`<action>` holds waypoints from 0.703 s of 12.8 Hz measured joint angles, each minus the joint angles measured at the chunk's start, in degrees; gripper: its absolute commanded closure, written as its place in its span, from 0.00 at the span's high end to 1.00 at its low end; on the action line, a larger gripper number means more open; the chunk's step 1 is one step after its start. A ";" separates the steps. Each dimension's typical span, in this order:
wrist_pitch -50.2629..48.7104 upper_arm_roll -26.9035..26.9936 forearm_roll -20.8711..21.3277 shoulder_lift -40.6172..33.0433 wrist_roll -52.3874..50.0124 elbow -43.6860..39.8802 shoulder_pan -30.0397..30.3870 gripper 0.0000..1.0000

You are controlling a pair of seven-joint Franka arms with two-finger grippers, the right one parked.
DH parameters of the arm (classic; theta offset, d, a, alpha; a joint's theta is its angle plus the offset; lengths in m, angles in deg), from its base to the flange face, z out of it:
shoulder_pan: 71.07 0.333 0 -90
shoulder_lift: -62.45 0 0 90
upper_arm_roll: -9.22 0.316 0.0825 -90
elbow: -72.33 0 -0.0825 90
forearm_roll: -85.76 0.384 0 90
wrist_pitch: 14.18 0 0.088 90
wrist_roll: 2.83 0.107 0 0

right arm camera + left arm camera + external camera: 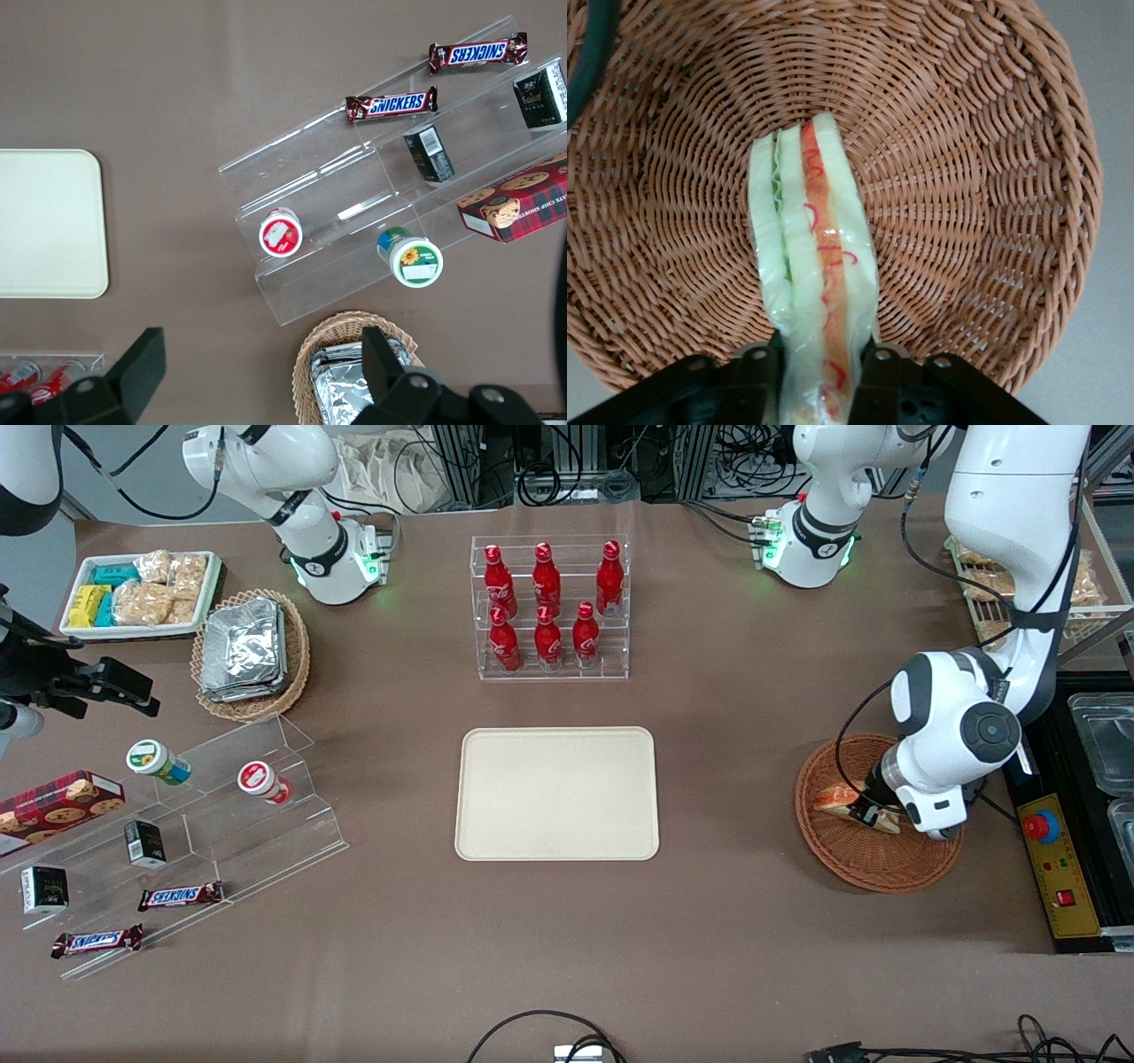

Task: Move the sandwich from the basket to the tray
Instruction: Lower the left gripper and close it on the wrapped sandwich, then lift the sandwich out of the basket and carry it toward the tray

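Note:
The sandwich [811, 239], a wrapped wedge of pale bread with red-orange and green filling, stands on edge in the reddish-brown wicker basket [966, 177]. My left gripper [819, 372] is down inside the basket [850, 872], shut on the sandwich [835, 797], with a black finger pressed against each bread face near one end. The cream-beige tray [557, 793] lies flat at mid-table with nothing on it, well away from the basket toward the parked arm's end; its corner also shows in the right wrist view [44, 221].
A clear rack of red bottles [549, 607] stands farther from the front camera than the tray. A stepped acrylic stand [204, 815] with snacks, a tan basket of foil packets [251, 651] and a white snack tray [140, 593] sit toward the parked arm's end. A yellow control box [1054, 864] lies beside the basket.

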 measured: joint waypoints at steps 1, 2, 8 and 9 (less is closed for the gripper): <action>-0.85 0.00 0.03 -0.14 0.87 -0.07 0.00 0.00; -2.23 -0.01 0.04 -0.46 2.67 -0.36 -0.01 0.00; -14.35 -0.30 0.09 -6.18 28.56 -7.61 -0.06 0.00; -18.96 -0.36 0.08 -7.13 34.33 -10.89 -0.07 0.00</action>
